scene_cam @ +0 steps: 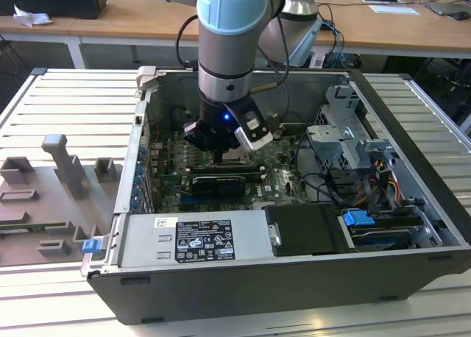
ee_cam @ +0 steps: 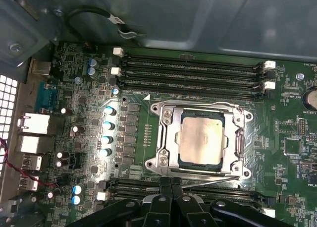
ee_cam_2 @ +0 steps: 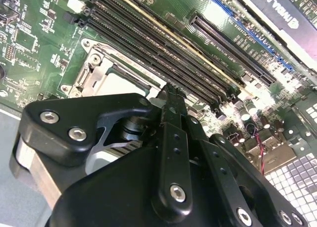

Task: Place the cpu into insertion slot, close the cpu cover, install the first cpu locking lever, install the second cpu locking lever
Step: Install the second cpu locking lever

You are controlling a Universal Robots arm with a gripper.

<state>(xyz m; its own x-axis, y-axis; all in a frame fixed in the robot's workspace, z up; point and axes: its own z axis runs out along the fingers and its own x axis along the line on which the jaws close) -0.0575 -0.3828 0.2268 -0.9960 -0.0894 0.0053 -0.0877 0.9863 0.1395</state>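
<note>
The arm (scene_cam: 227,50) stands vertical, wrist down; its end effector (ee_cam: 171,183) has fingers pressed together, gripping nothing.

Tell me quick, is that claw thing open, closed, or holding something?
Gripper: closed, fingers together, holding nothing, hovering at the edge of the cpu cover.

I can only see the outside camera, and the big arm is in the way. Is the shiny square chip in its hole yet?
Observer: Yes. In the first wrist view the chip lies flat in its place on the green board.
Operator: Is the metal cover shut over it?
Observer: The cover lies flat, and the chip's grey top shows through its window.
Operator: What are the fingers doing?
Observer: The fingers are pressed together, with their tips at the cover's edge, next to the long black slots.
</note>
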